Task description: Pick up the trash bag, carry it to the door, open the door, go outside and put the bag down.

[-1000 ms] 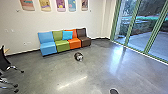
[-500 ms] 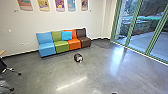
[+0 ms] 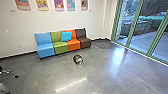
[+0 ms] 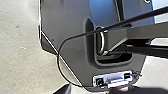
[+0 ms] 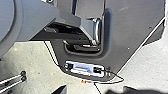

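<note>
One roundish dark-and-pale bundle sits on the floor, probably the trash bag, too blurred to be sure; it's ahead of the robot, near the orange seat but apart from it; slightly left of the robot's centreline, so the left arm looks marginally nearer, not by much; no clear long axis from here, outline is near round, so I can't call a grasp angle. Can't tell how wide either set of jaws stands or whether anything is in them; bundle rests on the floor, well forward of the robot, so pickup not done; I'd guess reach is short and the base has to close the gap, squared up on it. Green-framed glass wall is off to the right, paving beyond; can't tell which panel is the door.
</note>
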Robot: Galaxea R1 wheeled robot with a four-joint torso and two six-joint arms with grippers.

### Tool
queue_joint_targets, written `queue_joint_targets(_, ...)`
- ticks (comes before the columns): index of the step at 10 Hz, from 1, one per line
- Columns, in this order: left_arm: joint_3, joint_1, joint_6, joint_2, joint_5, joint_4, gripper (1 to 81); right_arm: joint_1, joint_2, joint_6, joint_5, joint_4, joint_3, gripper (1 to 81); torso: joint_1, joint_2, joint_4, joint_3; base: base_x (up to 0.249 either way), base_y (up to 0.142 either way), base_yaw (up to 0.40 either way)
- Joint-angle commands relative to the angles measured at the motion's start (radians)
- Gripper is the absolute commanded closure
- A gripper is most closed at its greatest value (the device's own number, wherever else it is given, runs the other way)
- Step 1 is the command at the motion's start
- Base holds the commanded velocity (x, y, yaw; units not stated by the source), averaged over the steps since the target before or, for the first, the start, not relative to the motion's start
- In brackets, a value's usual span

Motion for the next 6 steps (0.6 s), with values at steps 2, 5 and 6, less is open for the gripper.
queue_joint_targets(2, 0.006, -0.024, 0.003, -0.002, 0.063, 0.01, 1.0, 0.009, -0.008, 0.001, -0.065, -0.012, 0.003, 1.0, 0.0, 0.0, 0.0, 0.0, 0.176, 0.0, 0.0)
queue_joint_targets(5, 0.006, -0.024, 0.003, 0.001, 0.063, 0.01, 1.0, 0.007, -0.006, -0.001, -0.059, -0.013, -0.013, 1.0, 0.0, 0.0, 0.0, 0.0, 0.176, 0.0, 0.0)
queue_joint_targets(6, 0.006, -0.024, 0.003, 0.001, 0.063, 0.01, 1.0, 0.006, -0.003, -0.001, -0.056, -0.013, -0.017, 1.0, 0.0, 0.0, 0.0, 0.0, 0.176, 0.0, 0.0)
